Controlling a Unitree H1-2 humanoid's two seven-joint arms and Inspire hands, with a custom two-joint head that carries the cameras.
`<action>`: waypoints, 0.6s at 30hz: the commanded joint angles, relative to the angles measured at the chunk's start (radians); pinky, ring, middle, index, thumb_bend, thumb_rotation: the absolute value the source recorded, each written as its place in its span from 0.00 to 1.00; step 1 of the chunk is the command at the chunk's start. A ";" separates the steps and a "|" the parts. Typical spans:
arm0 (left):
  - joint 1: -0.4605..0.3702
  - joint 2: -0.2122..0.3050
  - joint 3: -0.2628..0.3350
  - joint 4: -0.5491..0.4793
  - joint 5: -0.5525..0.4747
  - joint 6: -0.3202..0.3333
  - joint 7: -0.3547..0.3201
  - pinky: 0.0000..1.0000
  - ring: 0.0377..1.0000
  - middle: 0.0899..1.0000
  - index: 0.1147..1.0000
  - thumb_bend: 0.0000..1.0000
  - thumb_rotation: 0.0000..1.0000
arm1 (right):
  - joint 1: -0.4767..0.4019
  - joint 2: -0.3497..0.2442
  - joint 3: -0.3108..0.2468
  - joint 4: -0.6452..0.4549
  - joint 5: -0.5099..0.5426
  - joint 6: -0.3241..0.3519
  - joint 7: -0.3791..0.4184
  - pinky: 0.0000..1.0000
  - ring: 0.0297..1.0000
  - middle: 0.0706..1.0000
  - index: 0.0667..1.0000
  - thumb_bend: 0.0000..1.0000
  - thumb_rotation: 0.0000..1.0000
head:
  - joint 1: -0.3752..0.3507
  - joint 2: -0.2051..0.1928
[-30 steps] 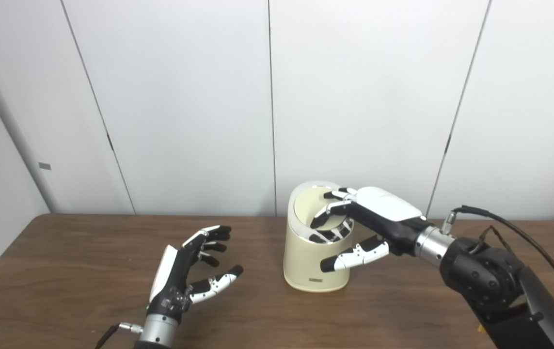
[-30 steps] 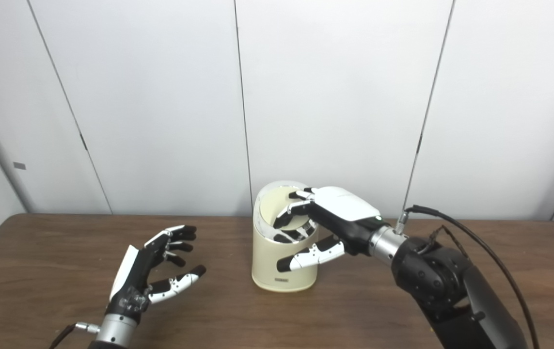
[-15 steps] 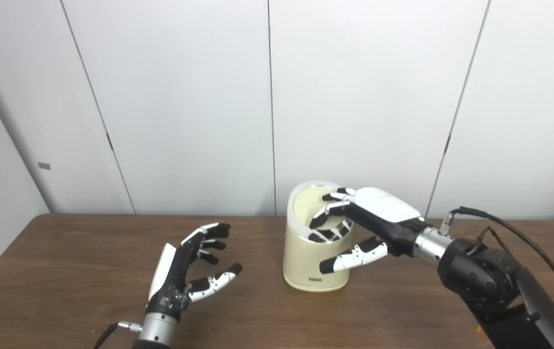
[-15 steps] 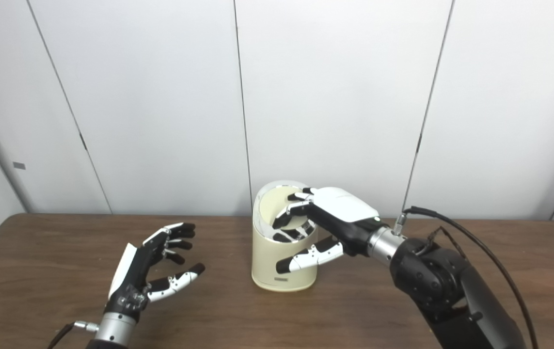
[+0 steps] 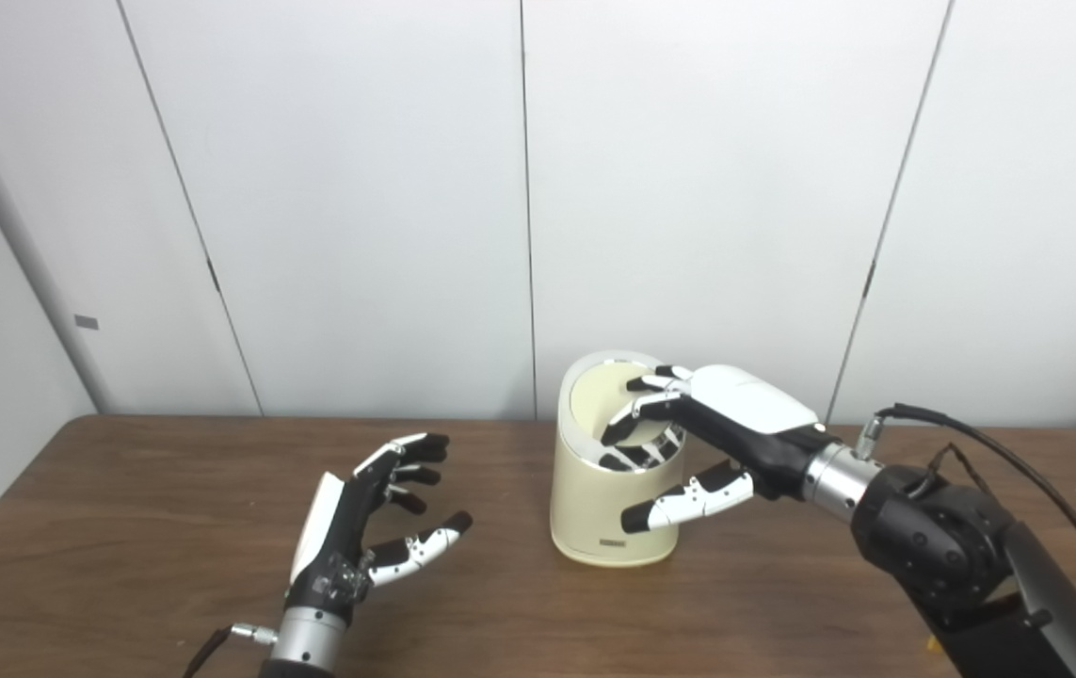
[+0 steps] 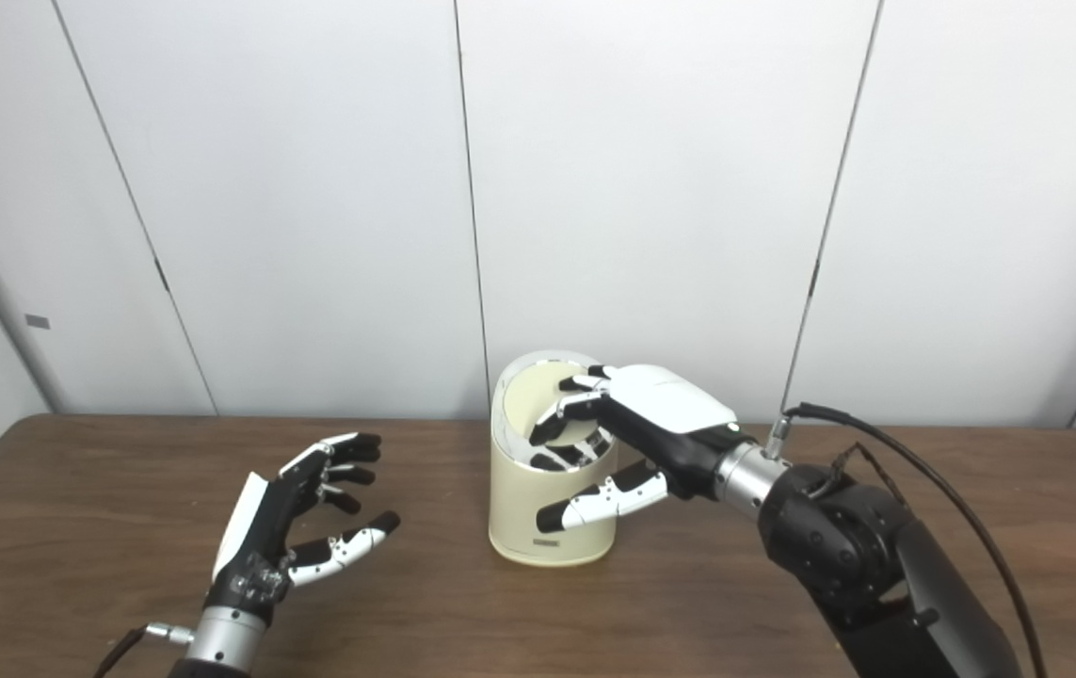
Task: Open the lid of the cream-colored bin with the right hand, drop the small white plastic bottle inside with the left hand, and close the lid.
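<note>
The cream-colored bin (image 5: 589, 513) stands on the brown table (image 5: 123, 537), just right of the middle. Its round cream lid (image 5: 597, 400) is pushed open, tilted down inside a shiny rim on the slanted top. My right hand (image 5: 735, 414) reaches over the bin from the right. Its fingers (image 5: 639, 410) reach down through the rim and keep the lid pushed in, and its thumb (image 5: 683, 501) sticks out in front of the bin wall, holding nothing. My left hand (image 5: 363, 523) hovers over the table to the left of the bin, open and empty. No small white bottle shows in either view.
White wall panels (image 5: 359, 188) rise right behind the table's far edge. A black cable (image 5: 1018, 461) loops above my right forearm.
</note>
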 commanded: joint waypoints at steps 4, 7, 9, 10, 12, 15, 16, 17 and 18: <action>-0.037 0.005 0.006 -0.028 0.003 -0.010 0.009 0.55 0.68 0.73 0.74 0.58 0.07 | -0.033 -0.017 -0.034 -0.033 0.033 -0.008 -0.004 1.00 0.94 0.73 0.70 0.63 0.71 | -0.001 -0.005; -0.040 0.004 0.006 -0.024 0.004 -0.014 0.011 0.55 0.68 0.73 0.74 0.59 0.07 | -0.039 -0.020 -0.044 -0.028 0.049 -0.027 -0.010 1.00 0.93 0.73 0.71 0.63 0.70 | 0.001 -0.006; -0.040 0.005 0.004 -0.022 0.004 -0.018 0.011 0.55 0.68 0.73 0.74 0.59 0.08 | -0.040 -0.019 -0.052 -0.028 0.054 -0.030 -0.015 0.89 0.92 0.74 0.72 0.63 0.69 | 0.001 -0.006; -0.040 0.005 0.004 -0.021 0.005 -0.020 0.011 0.55 0.68 0.73 0.74 0.59 0.08 | -0.039 -0.018 -0.058 -0.027 0.056 -0.029 -0.019 0.85 0.92 0.75 0.73 0.63 0.68 | 0.001 -0.006; -0.040 0.003 0.003 -0.021 0.003 -0.020 0.010 0.55 0.68 0.73 0.74 0.59 0.09 | -0.036 -0.015 -0.069 -0.027 0.054 -0.030 -0.031 0.78 0.91 0.80 0.76 0.64 0.66 | 0.001 -0.006; -0.041 0.002 0.002 -0.022 0.005 -0.016 0.011 0.56 0.68 0.73 0.74 0.60 0.10 | -0.032 -0.009 -0.083 -0.027 0.056 -0.033 -0.045 0.76 0.89 0.84 0.81 0.62 0.64 | 0.001 -0.006; -0.042 0.002 0.002 -0.022 0.006 -0.014 0.011 0.56 0.68 0.73 0.73 0.60 0.10 | -0.031 -0.008 -0.086 -0.027 0.057 -0.034 -0.049 0.76 0.89 0.84 0.82 0.62 0.63 | 0.001 -0.006; -0.041 0.001 0.001 -0.023 0.009 -0.013 0.012 0.56 0.68 0.73 0.73 0.60 0.10 | -0.029 -0.007 -0.091 -0.027 0.058 -0.034 -0.055 0.76 0.89 0.85 0.83 0.62 0.63 | -0.003 -0.006; -0.041 0.000 0.001 -0.025 0.009 -0.011 0.011 0.55 0.68 0.73 0.73 0.60 0.11 | -0.027 -0.006 -0.096 -0.028 0.058 -0.034 -0.063 0.76 0.88 0.85 0.84 0.62 0.62 | -0.002 -0.005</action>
